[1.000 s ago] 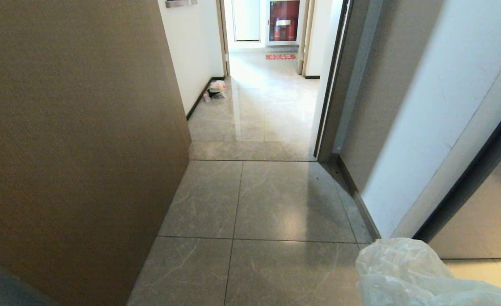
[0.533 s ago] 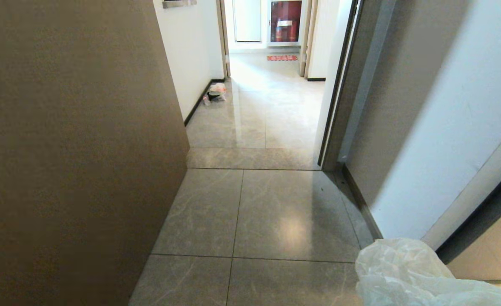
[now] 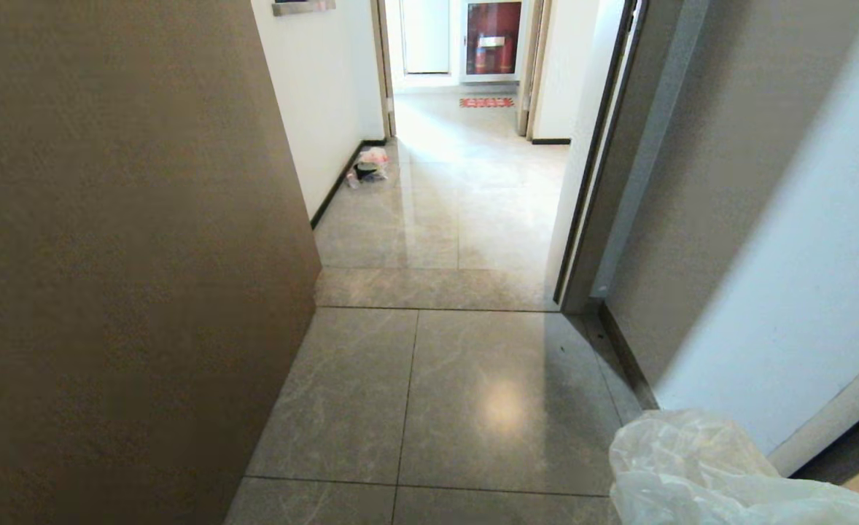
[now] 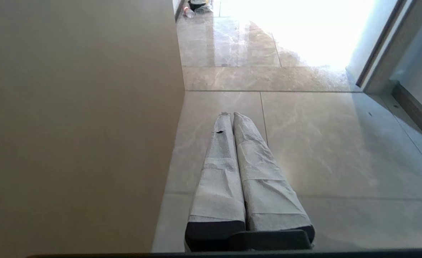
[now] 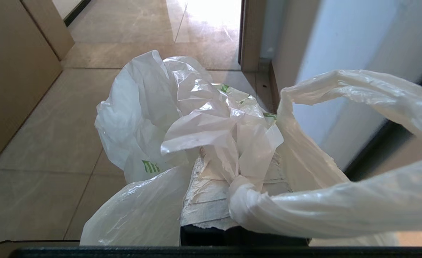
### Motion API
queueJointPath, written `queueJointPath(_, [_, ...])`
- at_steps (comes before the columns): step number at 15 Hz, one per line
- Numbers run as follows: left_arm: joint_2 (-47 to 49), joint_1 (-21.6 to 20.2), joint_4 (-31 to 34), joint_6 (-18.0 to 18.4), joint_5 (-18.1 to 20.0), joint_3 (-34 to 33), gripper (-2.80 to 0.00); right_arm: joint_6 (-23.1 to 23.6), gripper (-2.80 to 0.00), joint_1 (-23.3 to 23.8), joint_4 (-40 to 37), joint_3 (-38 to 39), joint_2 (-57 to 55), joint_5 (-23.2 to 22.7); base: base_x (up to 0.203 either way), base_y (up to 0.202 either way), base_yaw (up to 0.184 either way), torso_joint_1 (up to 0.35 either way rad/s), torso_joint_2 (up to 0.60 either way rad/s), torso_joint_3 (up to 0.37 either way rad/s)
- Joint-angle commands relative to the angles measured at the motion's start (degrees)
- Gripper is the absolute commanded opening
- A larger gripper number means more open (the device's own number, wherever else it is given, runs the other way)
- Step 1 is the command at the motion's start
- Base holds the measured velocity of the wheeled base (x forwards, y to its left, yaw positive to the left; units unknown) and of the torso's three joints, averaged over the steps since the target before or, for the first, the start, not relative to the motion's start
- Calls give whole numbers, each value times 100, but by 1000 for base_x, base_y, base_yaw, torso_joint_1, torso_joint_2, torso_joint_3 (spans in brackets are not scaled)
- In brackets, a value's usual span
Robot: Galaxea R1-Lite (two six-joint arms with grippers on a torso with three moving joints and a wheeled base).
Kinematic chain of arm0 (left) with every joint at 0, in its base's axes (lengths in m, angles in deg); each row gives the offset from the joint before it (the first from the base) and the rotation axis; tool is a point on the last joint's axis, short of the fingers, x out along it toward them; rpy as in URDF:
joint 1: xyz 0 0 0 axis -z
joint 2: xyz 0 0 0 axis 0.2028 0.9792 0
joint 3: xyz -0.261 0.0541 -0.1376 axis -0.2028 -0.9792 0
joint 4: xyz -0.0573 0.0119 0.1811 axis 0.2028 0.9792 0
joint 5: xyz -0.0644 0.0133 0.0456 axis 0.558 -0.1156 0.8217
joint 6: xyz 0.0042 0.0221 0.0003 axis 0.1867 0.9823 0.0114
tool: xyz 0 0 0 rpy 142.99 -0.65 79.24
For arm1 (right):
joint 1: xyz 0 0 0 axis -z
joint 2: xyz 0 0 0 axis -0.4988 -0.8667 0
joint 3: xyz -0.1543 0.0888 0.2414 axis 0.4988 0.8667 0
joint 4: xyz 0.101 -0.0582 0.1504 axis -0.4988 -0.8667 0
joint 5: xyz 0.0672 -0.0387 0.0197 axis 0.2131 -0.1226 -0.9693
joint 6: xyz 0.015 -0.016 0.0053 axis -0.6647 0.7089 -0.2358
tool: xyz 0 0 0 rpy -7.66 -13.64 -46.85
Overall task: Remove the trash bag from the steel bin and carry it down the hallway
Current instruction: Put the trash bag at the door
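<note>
Hallway (image 3: 466, 189): glossy pale tiles, white walls, dark skirting, red-fronted cabinet (image 3: 493, 36) at the far end. Brown panel (image 3: 123, 255) fills the left side; grey door frame (image 3: 597, 211) on the right. Small heap of rubbish (image 3: 369, 166) on the floor against the left wall, well down the passage. Trash bag (image 3: 699, 474), crinkled white plastic, at the lower right corner.

Left wrist view: left gripper (image 4: 230, 115), cloth-wrapped fingers pressed together, holding nothing, above the tiles beside the brown panel.

Right wrist view: right gripper (image 5: 232, 172), wrapped fingers clamped on the bunched neck of the trash bag; green print shows through the plastic.
</note>
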Motion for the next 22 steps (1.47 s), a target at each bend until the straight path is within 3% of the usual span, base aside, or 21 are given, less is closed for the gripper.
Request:
queueJointPath(1, [-11, 0, -2, -4, -2, -9, -280, 2, -280, 0, 6, 0, -6, 1, 192, 0, 2, 3, -1, 2])
queueJointPath(22, [-11, 0, -2, -13, -4, -9, -280, 2, -280, 0, 7, 1, -6, 1, 193, 0, 0, 2, 1, 2])
